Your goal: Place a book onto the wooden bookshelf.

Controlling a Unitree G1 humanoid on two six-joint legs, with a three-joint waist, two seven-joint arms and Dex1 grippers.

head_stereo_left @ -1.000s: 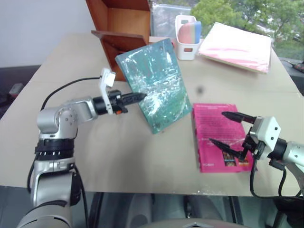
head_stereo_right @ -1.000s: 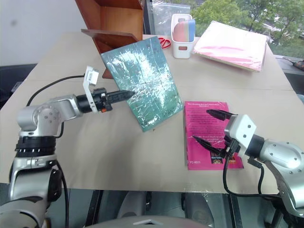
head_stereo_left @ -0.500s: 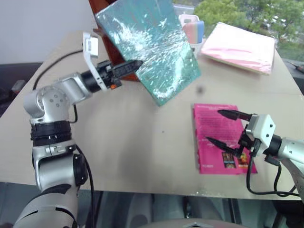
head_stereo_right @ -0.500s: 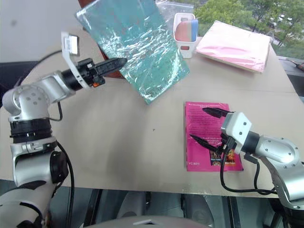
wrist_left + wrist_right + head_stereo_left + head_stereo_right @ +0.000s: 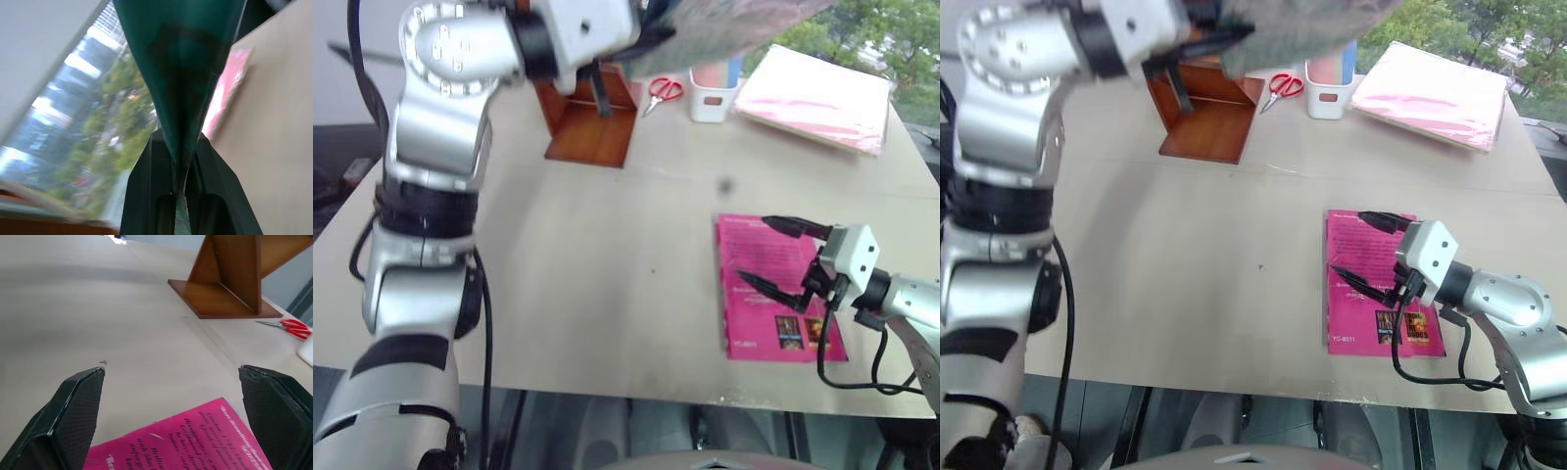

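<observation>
Above the table (image 5: 587,284), the left tool (image 5: 182,169) has raised its clamped book (image 5: 183,63) higher; the right tool (image 5: 781,255) gapes wide.

The table (image 5: 568,284) carries the wooden bookshelf (image 5: 592,122), scissors (image 5: 663,91) and a magenta book (image 5: 769,289).

far left: wooden bookshelf (image 5: 1205,117) on counter (image 5: 1185,264)
above bookshelf: book (image 5: 1302,24)
near right: pink book (image 5: 1371,294)

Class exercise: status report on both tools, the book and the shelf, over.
Left tool shut on book, held high. Right tool open above pink book. Shelf ahead; scissors beside it, not in the way.
</observation>
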